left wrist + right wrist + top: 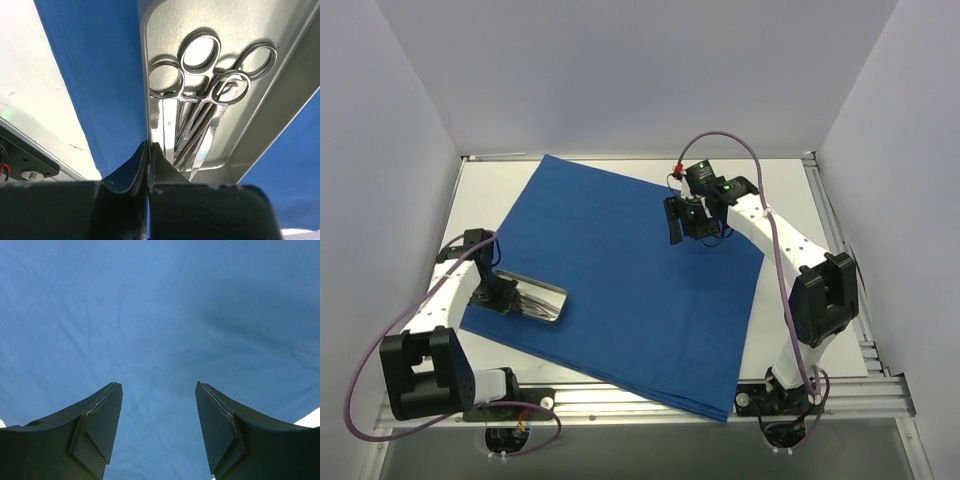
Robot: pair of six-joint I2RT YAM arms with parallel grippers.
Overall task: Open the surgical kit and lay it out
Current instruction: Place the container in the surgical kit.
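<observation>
1. Cloth wrap [630, 280] lies unfolded and flat over most of the surface [492, 190]. One corner hangs past the near edge.
2. The metal tray [558, 296] sits on the wrap close to the surface's left edge, toward the near left corner. Its long axis runs roughly left to right.
3. The instruments [200, 120] lie inside the tray along that axis. Their ring handles point toward the surface's left edge and their tips toward its middle.
4. The left pincer is pressed together on the tray's rim partway along the near long side; the rim runs straight into the seam between its fingers.
5. The right pincer [157, 385] hangs spread over the wrap toward the far right corner, holding nothing, well apart from the tray.
6. Judgement: the left arm is much the nearer, so shifting the tray toward the middle likely falls to it.
</observation>
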